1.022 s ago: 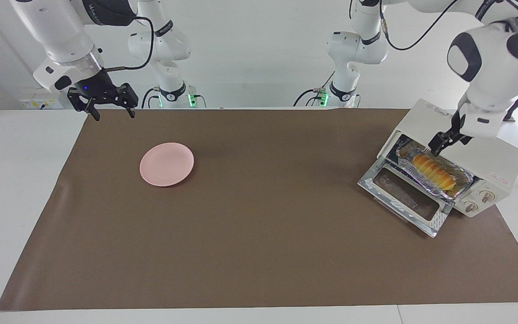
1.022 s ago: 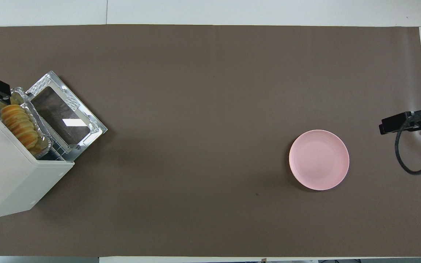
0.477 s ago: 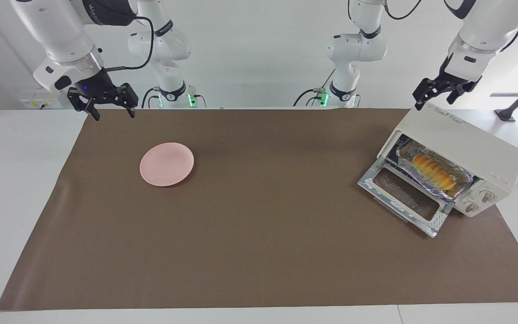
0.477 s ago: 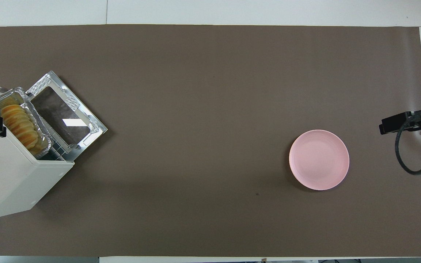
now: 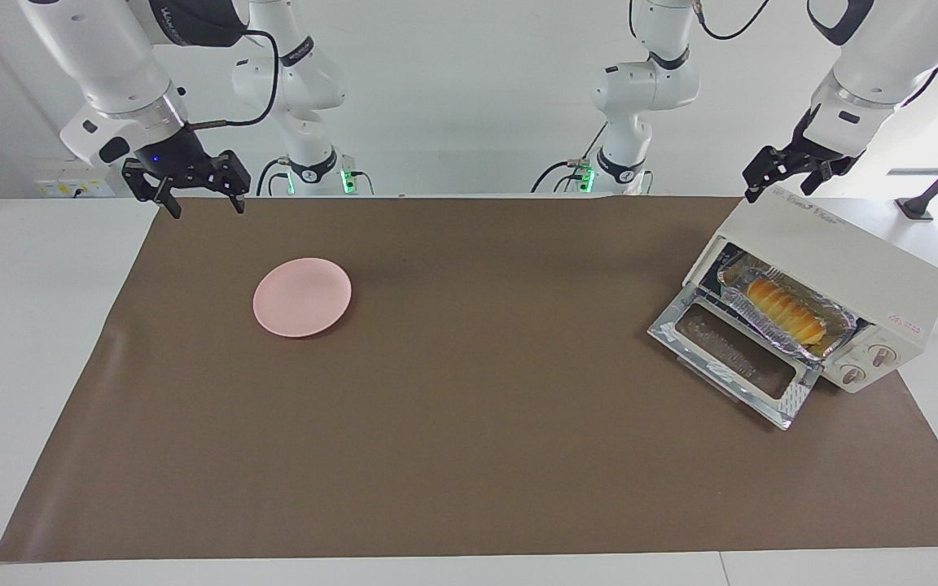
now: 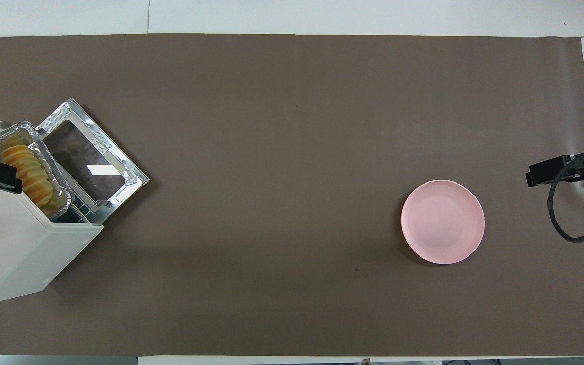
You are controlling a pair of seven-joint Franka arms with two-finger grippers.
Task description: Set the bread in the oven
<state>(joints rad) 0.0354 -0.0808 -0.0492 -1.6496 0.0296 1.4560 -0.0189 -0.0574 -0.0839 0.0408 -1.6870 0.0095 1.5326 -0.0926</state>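
Left gripper [image 5: 786, 176] is seen raised over the oven's top corner nearest the robots, fingers spread, nothing pinched. A second ago it was a little lower, above the oven near the foil tray; half a second ago it was already up and clear, and only a slight shift is noted since. So the release is read as done and the arm as retreated.

Right gripper [image 5: 189, 192] is hanging over the mat edge at the right arm's end of the table, fingers spread, empty, unchanged across the second; that arm is waiting.

Bread [image 5: 786, 310] is lying in the foil tray [image 5: 839, 319], which sits on the rack in the mouth of the oven [image 5: 835, 252], at the left arm's end of the table. Bread position is unchanged over the last second. Tray looks only partly inside: its outer rim is seen at or slightly over the opening, above the dropped door [image 5: 734, 358].

Bread's long axis is laid along the tray's length, parallel to the oven's front opening, running diagonally across the table. No distinct front end is shown; ridges cross the axis.

Judgement: placement is essentially complete; door is not yet shut and the tray may need a push inward.

Pink plate [image 5: 302, 296] is left bare on the mat [image 5: 453, 407], near the right gripper's end.
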